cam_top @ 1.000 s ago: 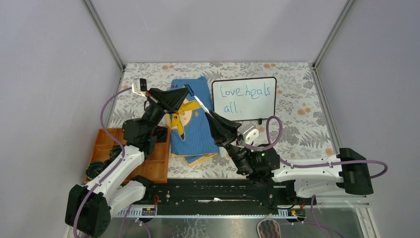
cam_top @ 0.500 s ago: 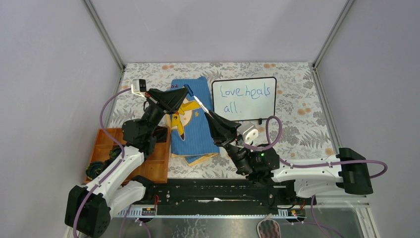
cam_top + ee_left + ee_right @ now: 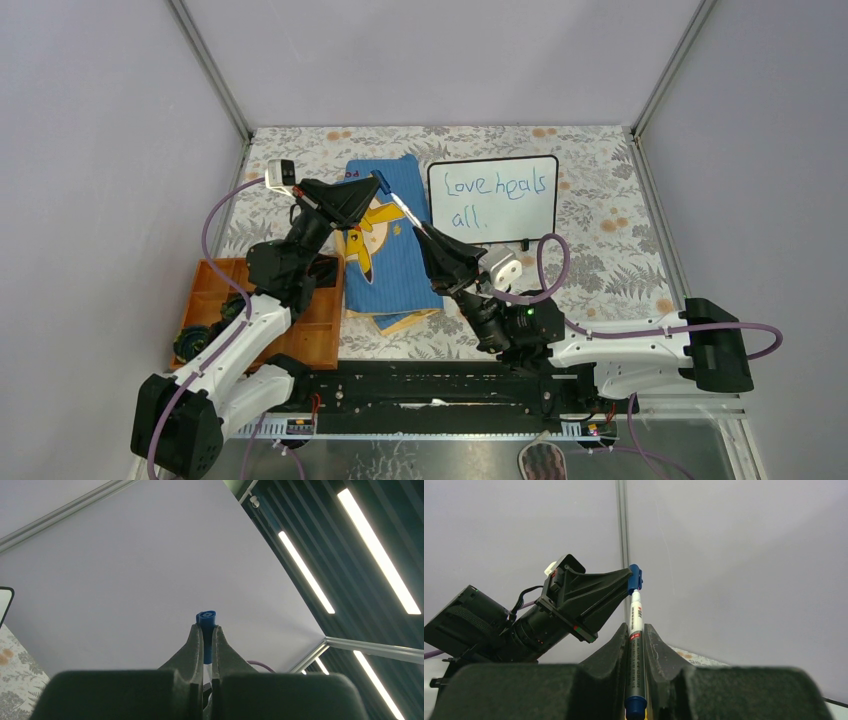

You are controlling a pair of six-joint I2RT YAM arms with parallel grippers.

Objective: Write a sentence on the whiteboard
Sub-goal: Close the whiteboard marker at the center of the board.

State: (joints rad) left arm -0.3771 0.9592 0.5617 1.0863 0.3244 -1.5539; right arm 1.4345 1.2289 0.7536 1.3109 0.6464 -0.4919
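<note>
Left gripper [image 3: 205, 629] pinched tight on the blue cap [image 3: 206, 616]. Right gripper [image 3: 636, 628] clamped on the marker [image 3: 635, 611], with the cap right at its tip. Whiteboard [image 3: 520, 215] with the sentence [image 3: 497, 186] sits at 1 o'clock near the back edge, with bare table [image 3: 600, 200] at its 3 o'clock.

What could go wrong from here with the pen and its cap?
1. The left hand pinches the blue cap only at its fingertips; a crooked push against the marker in the right hand might pop it loose.
2. Both hang near the whiteboard; a dropped marker could smear the sentence.
</note>
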